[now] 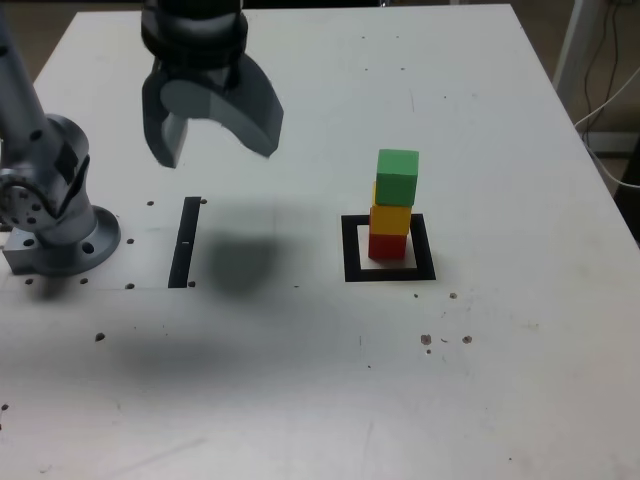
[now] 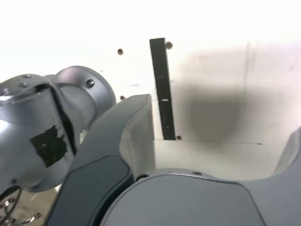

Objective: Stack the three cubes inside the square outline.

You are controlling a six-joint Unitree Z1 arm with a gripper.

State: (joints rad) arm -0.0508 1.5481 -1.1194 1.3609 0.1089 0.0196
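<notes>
Three cubes stand as one upright column inside the square outline (image 1: 389, 248) on the desk (image 1: 500, 380): the red cube (image 1: 388, 245) at the bottom, the yellow cube (image 1: 390, 219) on it, the green cube (image 1: 397, 177) on top, turned slightly askew. Its long axis is vertical. The tool (image 1: 215, 135) hangs wide and empty, well apart toward the exterior view's left and above the narrow black strip (image 1: 185, 242), so I judge the stacking done.
</notes>
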